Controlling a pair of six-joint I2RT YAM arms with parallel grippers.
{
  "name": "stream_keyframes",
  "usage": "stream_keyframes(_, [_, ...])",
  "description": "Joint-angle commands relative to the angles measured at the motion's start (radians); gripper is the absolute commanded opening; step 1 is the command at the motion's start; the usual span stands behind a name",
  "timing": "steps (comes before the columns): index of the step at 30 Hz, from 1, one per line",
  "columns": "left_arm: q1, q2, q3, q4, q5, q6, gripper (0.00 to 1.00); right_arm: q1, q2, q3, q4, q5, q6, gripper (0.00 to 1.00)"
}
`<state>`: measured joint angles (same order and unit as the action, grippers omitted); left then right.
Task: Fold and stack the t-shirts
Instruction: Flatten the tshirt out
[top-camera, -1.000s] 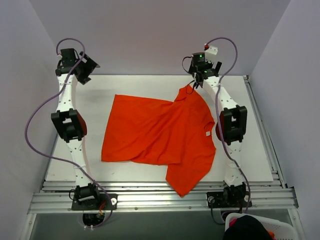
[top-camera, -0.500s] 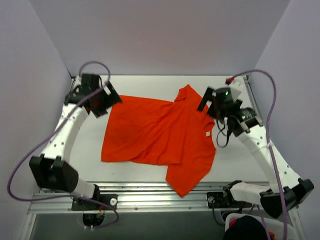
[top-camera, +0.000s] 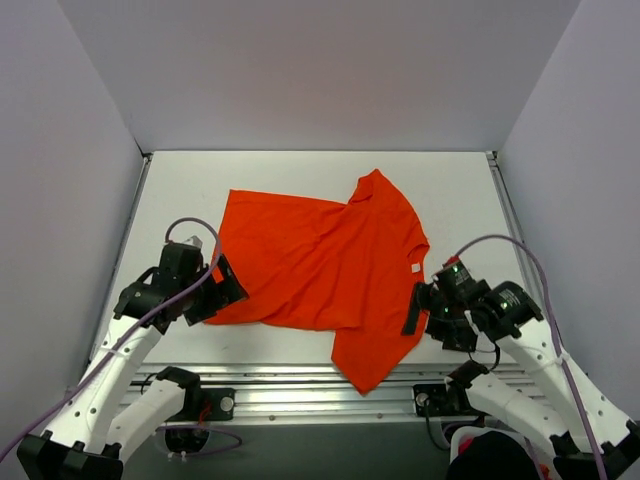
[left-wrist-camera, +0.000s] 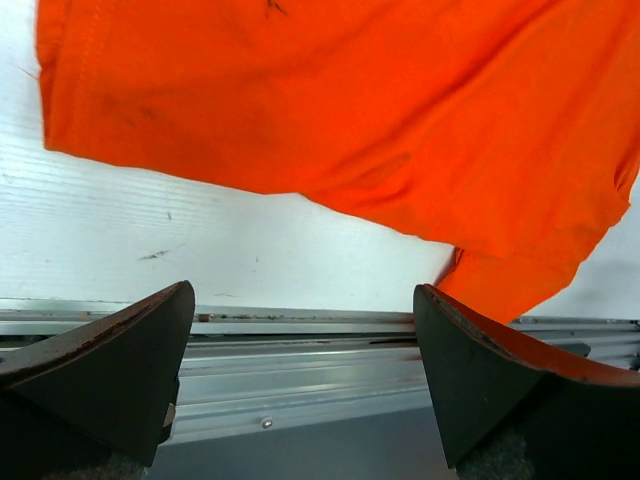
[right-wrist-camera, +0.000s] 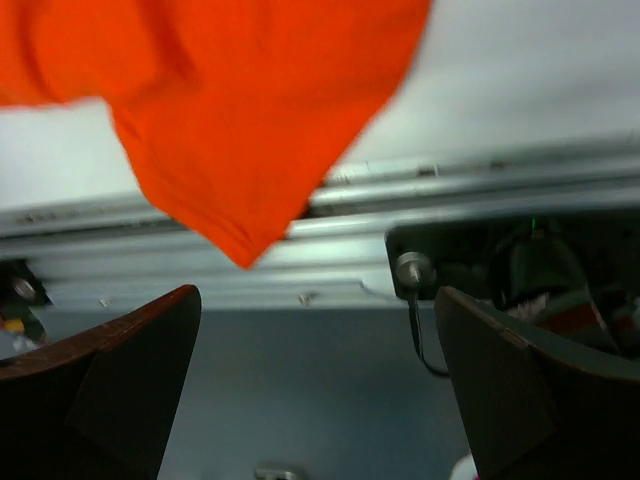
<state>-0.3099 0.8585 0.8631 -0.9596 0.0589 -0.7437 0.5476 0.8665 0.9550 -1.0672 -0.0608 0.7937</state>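
Note:
The orange-red t-shirt (top-camera: 320, 262) lies spread and wrinkled in the middle of the white table (top-camera: 180, 190), with one pointed corner (top-camera: 368, 368) hanging over the near rail. My left gripper (top-camera: 222, 283) hovers open at the shirt's near left edge, holding nothing. In the left wrist view the t-shirt (left-wrist-camera: 380, 110) fills the top, above the open left gripper (left-wrist-camera: 302, 292). My right gripper (top-camera: 418, 312) is open beside the shirt's near right edge. In the right wrist view the t-shirt's hanging corner (right-wrist-camera: 240, 130) shows above the empty right gripper (right-wrist-camera: 318, 292).
An aluminium rail (top-camera: 300, 392) runs along the table's near edge, with both arm bases bolted to it. A white basket (top-camera: 565, 452) holding something dark stands below the right base. Grey walls close in the table at the left, back and right.
Both arms have swung from the far side of the table down to its near edge, either side of the shirt. Both grippers stayed open. The shirt has not moved.

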Motion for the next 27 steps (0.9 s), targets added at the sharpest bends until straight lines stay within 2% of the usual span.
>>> stream_keyframes(1, [-0.012,0.011,-0.035,0.025,0.039,-0.048,1.0,0.014,-0.095,-0.143,-0.117,-0.169,0.073,0.98])
stream_keyframes(2, [-0.017,0.016,-0.045,0.031,0.062,-0.051,0.95,0.014,-0.101,-0.157,-0.117,-0.166,0.062,0.98])
stream_keyframes(7, [-0.041,0.053,-0.113,0.084,0.114,-0.086,0.93,0.015,-0.061,-0.265,-0.042,-0.266,-0.033,1.0])
stream_keyframes(15, [-0.063,0.091,-0.11,0.151,0.117,-0.095,0.93,0.018,-0.009,-0.395,0.18,-0.362,0.019,0.99])
stream_keyframes(22, [-0.078,0.126,-0.113,0.211,0.111,-0.103,0.92,0.02,0.127,-0.492,0.305,-0.361,-0.03,0.99])
stream_keyframes(27, [-0.089,0.12,-0.134,0.235,0.104,-0.109,0.92,-0.017,0.08,-0.529,0.369,-0.381,-0.039,0.99])
